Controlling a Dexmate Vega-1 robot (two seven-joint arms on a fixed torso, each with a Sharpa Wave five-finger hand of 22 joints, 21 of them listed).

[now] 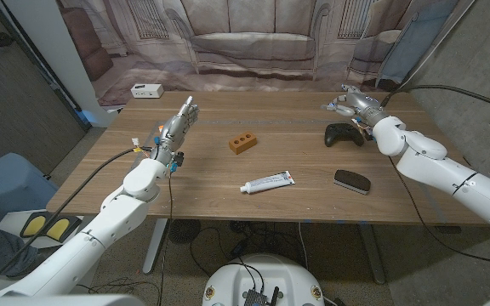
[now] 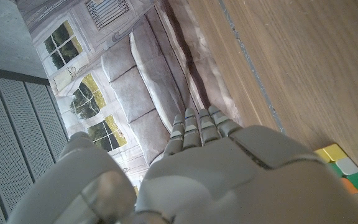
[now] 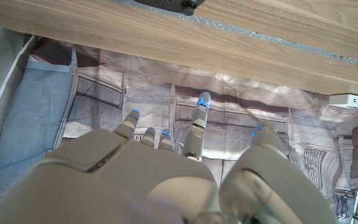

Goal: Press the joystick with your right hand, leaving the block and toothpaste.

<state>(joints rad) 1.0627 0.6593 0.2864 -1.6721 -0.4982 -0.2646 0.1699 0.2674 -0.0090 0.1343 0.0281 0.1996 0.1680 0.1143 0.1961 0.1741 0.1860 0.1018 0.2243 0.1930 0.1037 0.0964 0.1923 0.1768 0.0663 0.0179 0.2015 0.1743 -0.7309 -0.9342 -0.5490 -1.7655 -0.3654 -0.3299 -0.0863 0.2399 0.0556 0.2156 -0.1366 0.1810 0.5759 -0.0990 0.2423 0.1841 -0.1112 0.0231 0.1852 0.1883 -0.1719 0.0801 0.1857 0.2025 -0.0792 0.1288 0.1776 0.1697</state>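
Head view: right robot hand hovers open beyond the joystick, fingers spread, touching nothing.

Matt wood-grain table, matt black plastic joystick, smooth white toothpaste tube

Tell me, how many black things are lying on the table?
2: the joystick by the right hand, and a flat black case nearer the front edge. None looks hidden.

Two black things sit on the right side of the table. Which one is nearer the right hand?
The black game controller, just below the right hand in the head view. The flat black eraser-like block lies nearer the table's front edge, beside the forearm.
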